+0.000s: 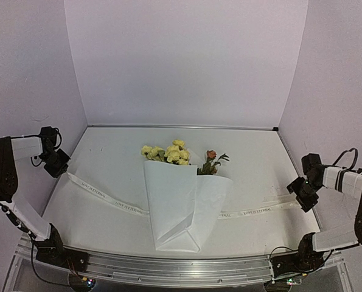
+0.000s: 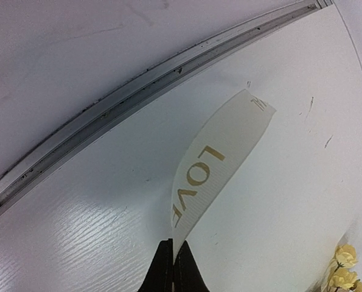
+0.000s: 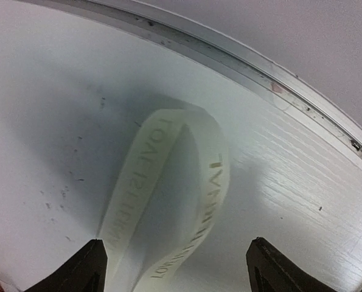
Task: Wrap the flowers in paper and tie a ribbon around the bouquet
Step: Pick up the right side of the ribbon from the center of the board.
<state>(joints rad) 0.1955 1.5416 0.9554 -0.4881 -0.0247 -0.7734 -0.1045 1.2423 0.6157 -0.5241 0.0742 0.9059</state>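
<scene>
The bouquet lies mid-table: the flowers (image 1: 168, 152), yellow with one orange-brown bloom, poke out the far end of a white paper (image 1: 171, 204) cone. The cream lettered ribbon (image 1: 107, 198) runs crosswise under it, from the left side to the right side. At the table's left side my left gripper (image 1: 64, 169) is shut on the ribbon's left end (image 2: 220, 164), which stands up from the pinched tips (image 2: 173, 261). At the right, my right gripper (image 1: 297, 194) is open, its fingers (image 3: 86, 271) either side of the ribbon's curled right end (image 3: 168, 182).
A metal rail (image 1: 168, 267) runs along the table's near edge, with both arm bases on it. Lilac walls close off the left, back and right. A metal strip edges the table near each gripper (image 2: 138, 91) (image 3: 260, 67).
</scene>
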